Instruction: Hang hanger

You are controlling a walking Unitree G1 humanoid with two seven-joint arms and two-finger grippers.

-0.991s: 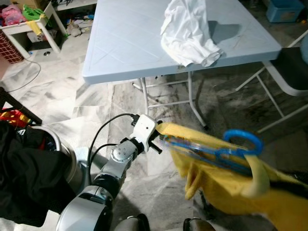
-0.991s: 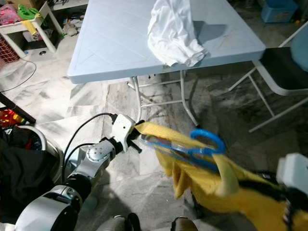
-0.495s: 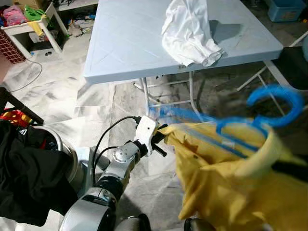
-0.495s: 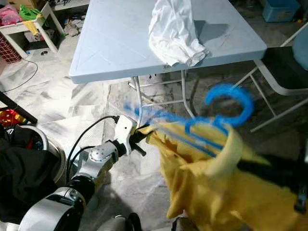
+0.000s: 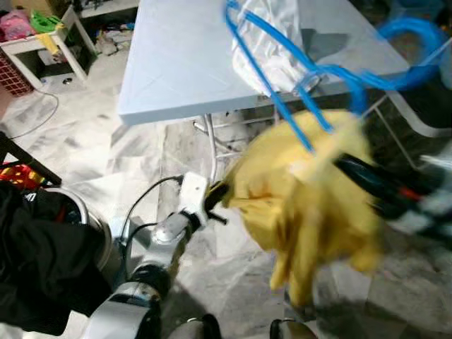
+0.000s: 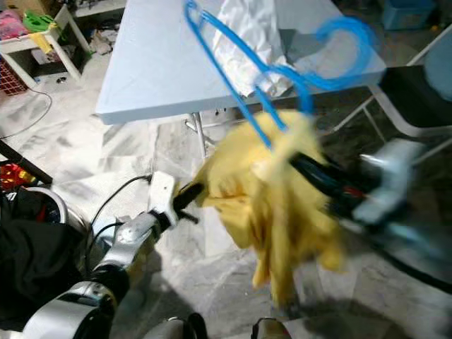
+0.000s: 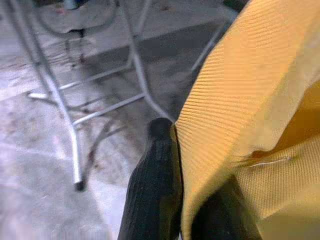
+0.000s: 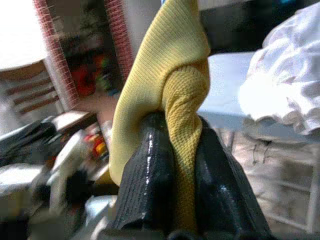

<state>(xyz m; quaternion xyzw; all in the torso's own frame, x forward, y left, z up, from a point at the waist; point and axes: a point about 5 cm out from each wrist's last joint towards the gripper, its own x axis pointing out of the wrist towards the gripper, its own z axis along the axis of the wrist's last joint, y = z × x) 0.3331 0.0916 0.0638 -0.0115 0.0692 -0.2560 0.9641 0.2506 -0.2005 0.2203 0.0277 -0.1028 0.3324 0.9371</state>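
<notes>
Marble floor lies open on the left; pale blue counter edge runs across the far side, white cloth heaped at its near right, folding chair far right. Blue hanger, blurred, rides above the yellow garment, over the counter edge. Left gripper fingers pinched on the garment's left edge. Right gripper fingers clamped tight on a yellow fold just below the hanger.

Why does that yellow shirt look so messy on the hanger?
The yellow shirt hangs bunched in a lump, pinched by the left claw and right claw. The blue hanger sticks out tilted above it.
</notes>
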